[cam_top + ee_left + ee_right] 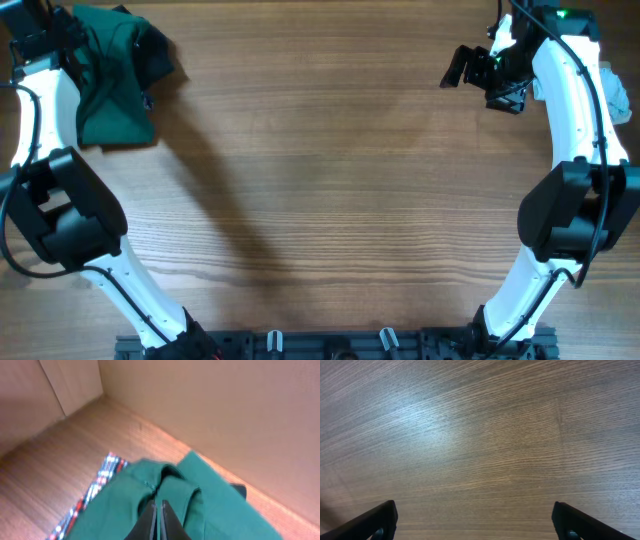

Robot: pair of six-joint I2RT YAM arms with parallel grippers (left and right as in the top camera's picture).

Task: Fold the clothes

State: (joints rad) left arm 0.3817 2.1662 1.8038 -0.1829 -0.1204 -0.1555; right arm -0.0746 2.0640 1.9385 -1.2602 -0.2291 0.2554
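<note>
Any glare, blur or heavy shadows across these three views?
Overhead: sharp, with a long dark shadow slanting across the table. Left wrist: soft focus, green garment and left gripper both blurred. Right wrist: crisp grain, pale glare patch upper left.

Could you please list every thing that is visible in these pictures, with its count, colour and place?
garment: one, dark green, bunched at the table's far left corner
plaid cloth: one, red, blue and white, showing from under the garment's edge
black fabric: one patch, black, at the garment's right side
pale cloth: one, pale blue-white, far right edge, partly hidden by the arm
table: one, brown wood
wall: beige, behind the garment
arms: two, white with black joints, left and right sides
left gripper: black, shut, at the garment
right gripper: black, open, over bare table
</note>
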